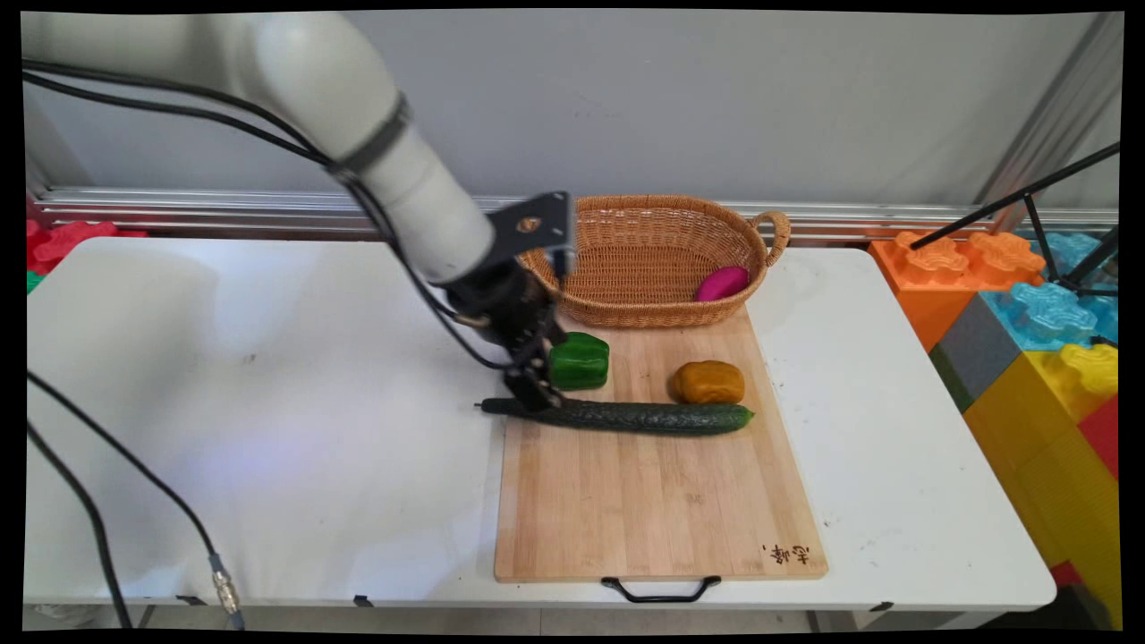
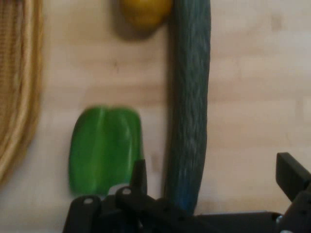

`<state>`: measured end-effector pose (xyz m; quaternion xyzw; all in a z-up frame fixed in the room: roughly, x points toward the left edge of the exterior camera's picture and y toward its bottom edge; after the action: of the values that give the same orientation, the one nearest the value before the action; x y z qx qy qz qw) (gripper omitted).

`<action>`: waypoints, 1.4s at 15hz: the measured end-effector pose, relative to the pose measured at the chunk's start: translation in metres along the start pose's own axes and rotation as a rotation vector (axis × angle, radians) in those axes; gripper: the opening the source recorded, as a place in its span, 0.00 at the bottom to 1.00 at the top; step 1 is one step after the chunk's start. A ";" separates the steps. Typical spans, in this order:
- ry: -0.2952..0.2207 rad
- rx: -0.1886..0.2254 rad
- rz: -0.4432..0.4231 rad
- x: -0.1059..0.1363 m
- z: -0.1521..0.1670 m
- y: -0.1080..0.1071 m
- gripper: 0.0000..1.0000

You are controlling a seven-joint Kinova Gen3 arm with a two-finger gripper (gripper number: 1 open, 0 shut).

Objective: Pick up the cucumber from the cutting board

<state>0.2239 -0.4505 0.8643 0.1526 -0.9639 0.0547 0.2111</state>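
- Gripper is moving above the cucumber, toward its stem end; hand view shows its fingers (image 2: 138,177) spread apart, one on each side of the cucumber (image 2: 188,107), not closed on it.
- Cucumber lies lengthwise across the cutting board (image 1: 653,501), running away from the gripper; its stem end overhangs the board's edge onto the desk (image 1: 268,402).
- Green pepper (image 1: 580,360) just beside the gripper, on the basket side of the cucumber; apart from the cucumber in the hand view (image 2: 104,148).
- Orange-brown rounded item (image 1: 708,382) farther along, close to the cucumber's far half.
- Wicker basket (image 1: 644,228) beyond the pepper, standing on the board's far end; magenta item (image 1: 722,283) inside at the end away from the gripper.
- Writing: dark characters burned into the board's near corner (image 1: 787,555); not legible.
- Board: pale bamboo, black handle (image 1: 660,590) on its near edge.
- Surroundings: white desk, grey wall, large coloured building blocks (image 1: 1029,331) well off past the desk's end.
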 end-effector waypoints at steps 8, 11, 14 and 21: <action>0.030 -0.005 0.085 0.033 0.072 -0.002 1.00; 0.031 -0.008 0.106 0.037 0.090 -0.002 1.00; 0.030 -0.007 0.125 0.042 0.106 -0.003 1.00; 0.021 -0.009 0.146 0.046 0.124 -0.005 0.00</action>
<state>0.1371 -0.4885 0.7716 0.0801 -0.9705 0.0670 0.2175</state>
